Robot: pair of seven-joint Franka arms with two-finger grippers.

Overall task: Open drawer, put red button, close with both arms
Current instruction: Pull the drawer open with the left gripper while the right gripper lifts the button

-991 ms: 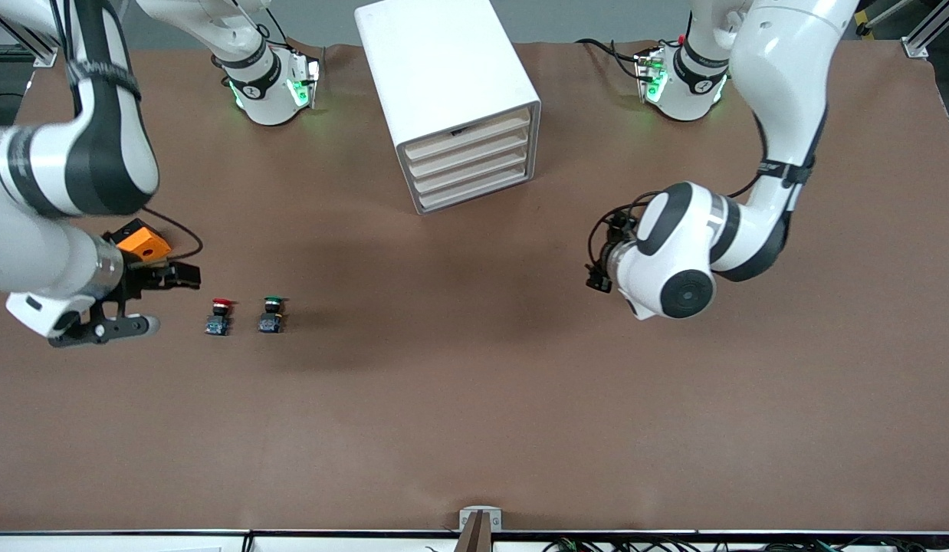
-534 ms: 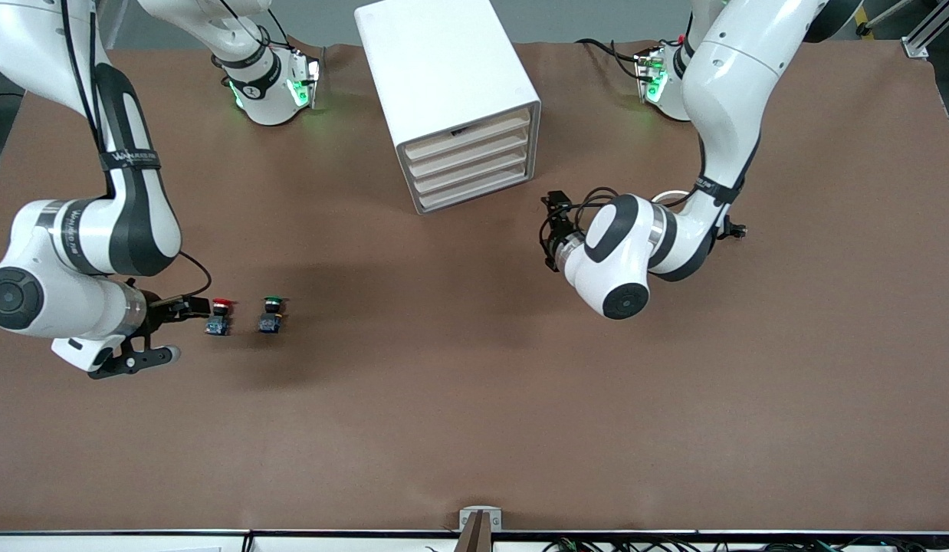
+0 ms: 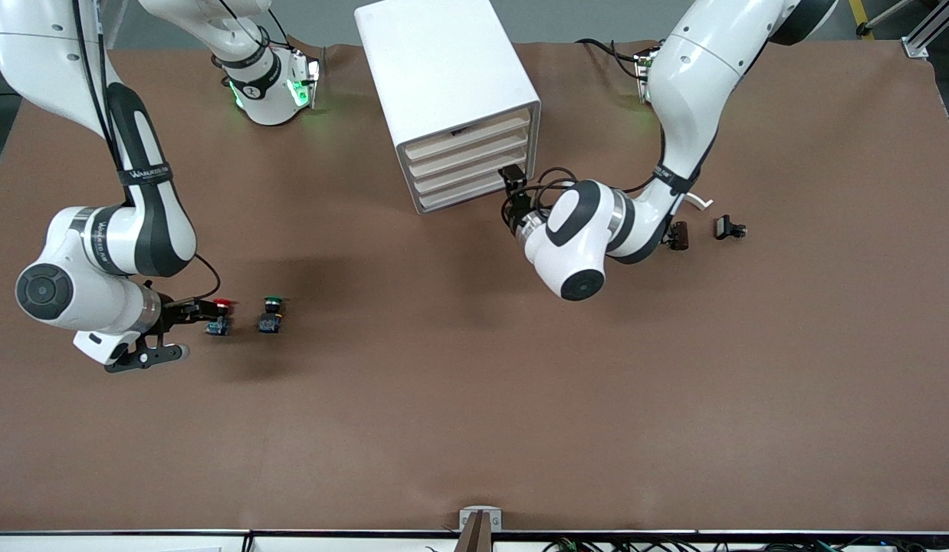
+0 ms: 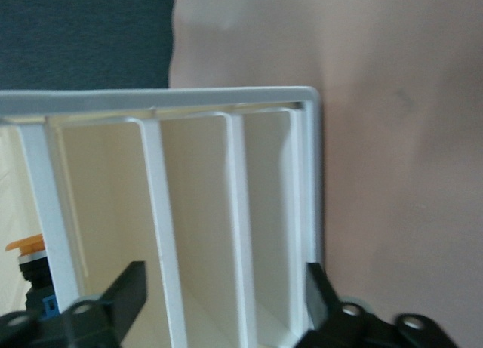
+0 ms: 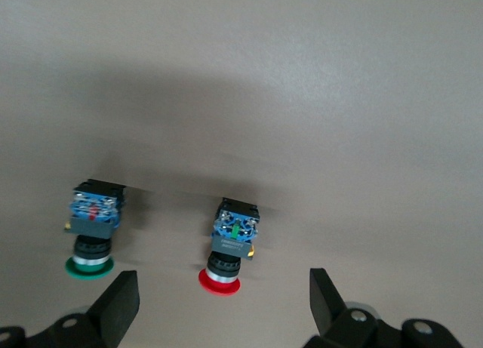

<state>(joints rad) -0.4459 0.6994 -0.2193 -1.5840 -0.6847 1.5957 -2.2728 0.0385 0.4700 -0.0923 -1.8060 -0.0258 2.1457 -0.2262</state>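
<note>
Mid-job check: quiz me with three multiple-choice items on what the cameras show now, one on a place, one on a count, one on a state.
1. Where is the right end effector?
A. at the drawer cabinet
B. at the red button
C. beside the small black parts at the left arm's end

2. How many drawer fronts does the cabinet show?
A. two
B. four
C. six

3. What state are the drawers in?
A. all closed
B. top one pulled out
C. bottom one removed

Key: 1 B, its fingers stand open either side of the red button, with the green button next to it. 2 B, four fronts are stacked in the front view. 3 A, every front sits flush while the left end effector reaches the lower ones.
</note>
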